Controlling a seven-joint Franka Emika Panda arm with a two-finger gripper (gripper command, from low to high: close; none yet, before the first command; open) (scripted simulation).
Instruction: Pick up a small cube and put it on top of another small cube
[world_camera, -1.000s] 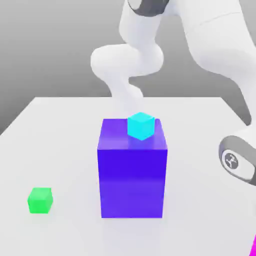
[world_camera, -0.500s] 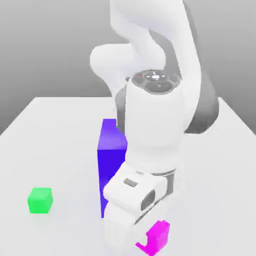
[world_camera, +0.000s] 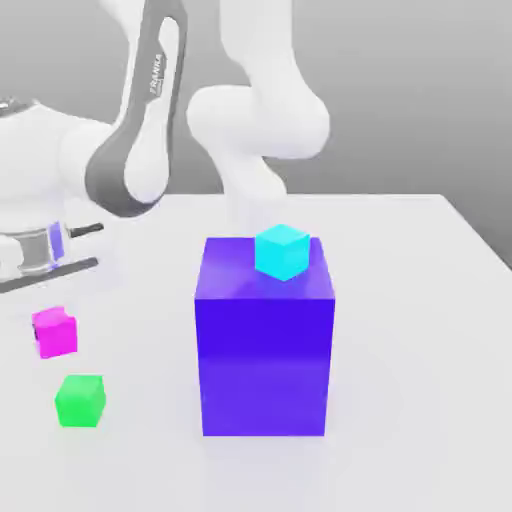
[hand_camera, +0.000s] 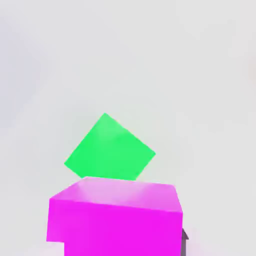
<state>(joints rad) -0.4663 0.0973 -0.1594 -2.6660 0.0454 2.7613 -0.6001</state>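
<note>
The small magenta cube (world_camera: 54, 334) hangs in the air at the exterior view's left, just above and slightly behind the small green cube (world_camera: 80, 401), which rests on the white table. My gripper (world_camera: 52, 316) is shut on the magenta cube, under the white hand. In the hand view the magenta cube (hand_camera: 117, 217) sits close in front of the camera, with the green cube (hand_camera: 110, 148) on the table beyond it, turned at an angle. The two cubes are apart.
A large blue-purple block (world_camera: 265, 340) stands mid-table with a cyan cube (world_camera: 281, 251) on its top, to the right of the green cube in the exterior view. The arm's links rise behind the block. The white table (world_camera: 420, 380) extends to the right.
The arm has swung from the exterior view's front right across to the left, carrying the magenta cube with it. The cube now hangs over the green cube's area. Other blocks stayed put.
</note>
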